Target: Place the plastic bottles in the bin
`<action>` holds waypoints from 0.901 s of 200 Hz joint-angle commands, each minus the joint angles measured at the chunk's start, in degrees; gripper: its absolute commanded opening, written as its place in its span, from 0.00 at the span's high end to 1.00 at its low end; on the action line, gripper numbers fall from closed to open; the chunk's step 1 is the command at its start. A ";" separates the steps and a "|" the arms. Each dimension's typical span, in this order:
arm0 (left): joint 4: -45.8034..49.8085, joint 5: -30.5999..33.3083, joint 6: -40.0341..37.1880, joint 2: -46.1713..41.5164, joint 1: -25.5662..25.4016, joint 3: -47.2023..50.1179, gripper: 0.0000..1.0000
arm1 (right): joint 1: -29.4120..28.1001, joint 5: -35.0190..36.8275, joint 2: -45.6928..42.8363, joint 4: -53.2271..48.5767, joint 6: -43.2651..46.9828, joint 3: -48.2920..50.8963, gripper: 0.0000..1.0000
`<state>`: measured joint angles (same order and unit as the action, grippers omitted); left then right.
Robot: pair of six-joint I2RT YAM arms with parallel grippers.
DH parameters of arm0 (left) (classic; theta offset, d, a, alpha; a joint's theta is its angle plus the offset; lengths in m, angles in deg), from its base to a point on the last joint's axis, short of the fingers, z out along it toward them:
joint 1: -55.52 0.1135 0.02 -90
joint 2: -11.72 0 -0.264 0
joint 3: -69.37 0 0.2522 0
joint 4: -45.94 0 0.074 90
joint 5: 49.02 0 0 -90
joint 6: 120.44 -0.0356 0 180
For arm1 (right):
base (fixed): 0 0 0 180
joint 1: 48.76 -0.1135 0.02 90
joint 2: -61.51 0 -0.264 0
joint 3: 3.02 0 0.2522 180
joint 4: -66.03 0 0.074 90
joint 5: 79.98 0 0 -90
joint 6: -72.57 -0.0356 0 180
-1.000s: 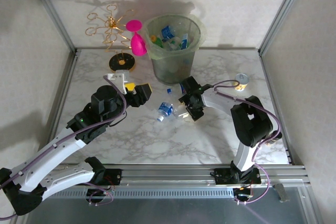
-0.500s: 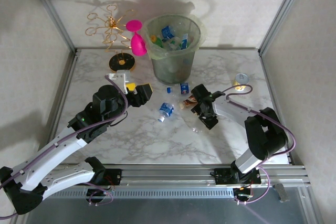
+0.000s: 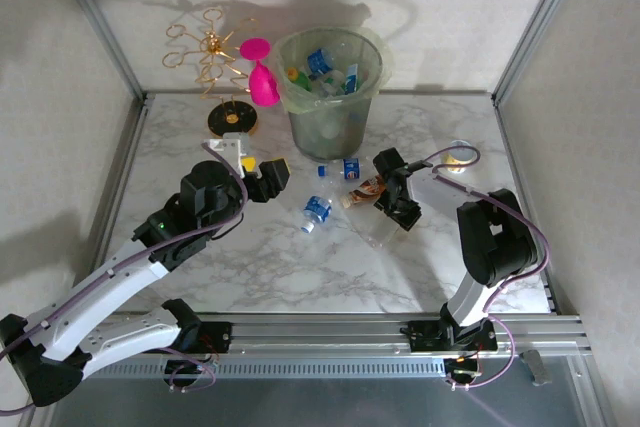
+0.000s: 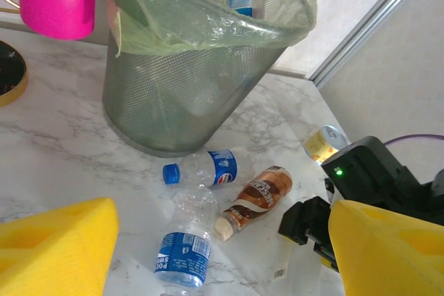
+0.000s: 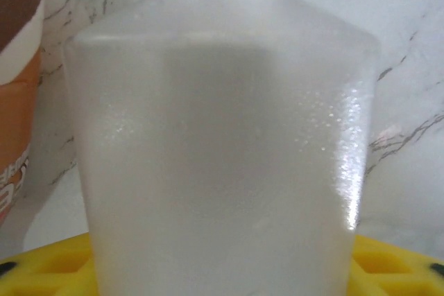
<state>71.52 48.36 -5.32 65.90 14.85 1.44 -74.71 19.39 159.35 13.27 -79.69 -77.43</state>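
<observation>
My left gripper (image 3: 272, 179) hangs above the table (image 3: 170, 147), on the near-left side of the bin (image 3: 325, 132). Its yellow pads (image 4: 59, 247) stand wide apart with nothing between them. My right gripper (image 3: 400, 215) is low over the table on the near-right side of the bin, and a frosted clear bottle (image 5: 222, 157) lies between its pads (image 5: 41, 261); whether they press on it or only stand around it, I cannot tell. Three more plastic bottles lie on the marble in front of the bin: a small blue-label bottle (image 4: 208, 168) just beside the bin's foot, a brown-label bottle (image 4: 257, 195) a little farther from the bin and close beside the frosted one, and a bigger blue-label bottle (image 4: 184, 251) farther from the bin than these two. Inside the bin, which has a green liner (image 4: 208, 25), several bottles (image 3: 325, 67) are piled. A pink goblet (image 3: 262, 82) hangs just beside the bin on its left, and a small can (image 4: 322, 143) stands to its right, well apart from it.
</observation>
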 commanded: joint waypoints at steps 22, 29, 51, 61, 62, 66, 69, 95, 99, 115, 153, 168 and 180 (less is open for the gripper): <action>1.23 2.84 -2.07 2.34 0.15 -0.82 0.22 | 0.22 -0.14 -3.91 -1.84 1.22 1.29 0.57; 1.56 2.75 -1.94 2.50 0.15 -1.33 0.22 | 0.26 0.20 -5.24 -2.42 1.25 1.63 0.59; 3.60 1.78 -0.85 2.02 -0.30 -4.22 0.22 | 0.29 1.30 -10.79 -4.68 0.90 2.27 0.60; 4.48 1.88 -0.20 1.48 -0.51 -5.69 0.22 | 0.22 2.02 -13.62 -5.88 0.80 1.95 0.60; 4.55 1.91 -0.18 1.43 -0.57 -5.77 0.22 | 0.21 2.13 -13.94 -5.98 0.77 1.90 0.60; 4.74 2.04 0.07 1.19 -0.64 -6.26 0.22 | 0.25 2.42 -15.02 -6.35 0.78 1.64 0.60; 4.71 2.09 0.12 1.08 -0.64 -6.56 0.22 | 0.25 2.61 -15.95 -6.56 0.88 1.54 0.60; 3.89 3.02 0.20 1.17 -0.89 -7.87 0.22 | 0.31 4.45 -22.76 -7.84 3.04 -0.42 0.60; 3.42 3.20 -0.01 1.22 -0.91 -7.76 0.22 | 0.33 4.73 -23.61 -7.69 3.85 -0.98 0.60; 1.80 4.04 -0.74 2.13 -1.00 -6.65 0.23 | 0.36 4.99 -26.92 -5.26 8.80 -3.35 0.60; 0.29 6.13 -2.97 4.37 -1.01 -4.67 0.25 | 0.46 2.54 -26.91 3.03 20.57 -13.58 0.60; -0.66 7.65 -3.65 3.91 -1.01 -3.68 0.25 | 0.46 1.05 -22.47 4.09 23.48 -20.90 0.62; -1.13 8.67 -4.00 3.41 -1.00 -3.33 0.25 | 0.40 0.20 -19.12 5.80 25.50 -26.16 0.62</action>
<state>72.70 53.23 -7.15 70.18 14.31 -2.87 -74.50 21.38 134.94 13.05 -61.85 -94.76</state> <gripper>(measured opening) 0.749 0.467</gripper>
